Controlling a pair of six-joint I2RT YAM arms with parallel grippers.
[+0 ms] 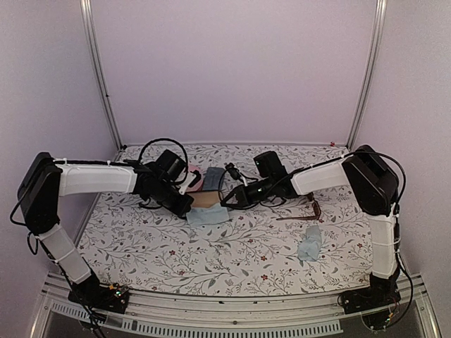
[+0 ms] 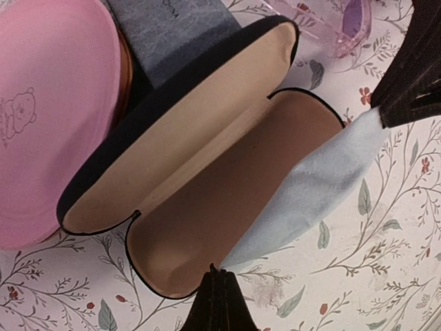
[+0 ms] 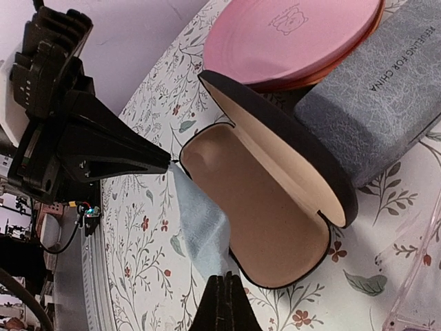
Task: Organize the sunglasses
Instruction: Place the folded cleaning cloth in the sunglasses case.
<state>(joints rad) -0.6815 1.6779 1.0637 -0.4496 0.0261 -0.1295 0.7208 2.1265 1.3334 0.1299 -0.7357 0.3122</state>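
Note:
A light blue cloth point(image 2: 324, 186) is stretched between my two grippers, just beside the open black case point(image 2: 207, 214). My left gripper point(image 2: 219, 270) is shut on one corner of it. My right gripper point(image 3: 226, 277) is shut on the opposite corner point(image 3: 203, 227). From above, both grippers point(image 1: 189, 206) point(image 1: 227, 201) meet over the cloth point(image 1: 209, 215) at mid table. The case's tan inside holds nothing. The pale pinkish sunglasses point(image 2: 331, 27) lie beyond the case. The reddish-brown sunglasses point(image 1: 312, 210) lie to the right, under the right arm.
A round pink case point(image 2: 48, 103) and a grey-blue rectangular case point(image 2: 172, 27) sit right behind the open black case. A second light blue cloth point(image 1: 310, 243) lies crumpled at the right front. Metal posts and walls bound the floral table.

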